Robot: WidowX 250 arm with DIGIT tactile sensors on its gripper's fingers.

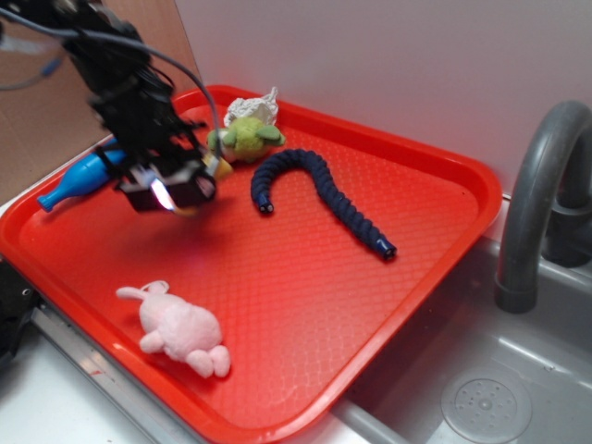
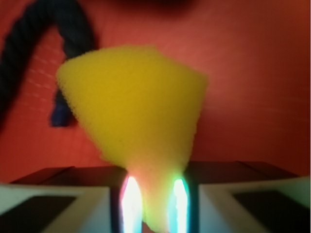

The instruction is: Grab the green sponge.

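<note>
Hand (image 2: pixel 153 204) pinches sponge (image 2: pixel 133 104) by one squashed end above tray (image 1: pixel 370 277); shallow foam grip may slip free.

the arm (image 1: pixel 120 83) is black and blocky, blurred in the exterior view, with a dark grey cable (image 1: pixel 166 57) looping over its top and a bluish wire at the far left. its gripper (image 2: pixel 154 204) has black housings with white faces, and two slim inner pads (image 2: pixel 130 204) that glow bright white-green.
</note>
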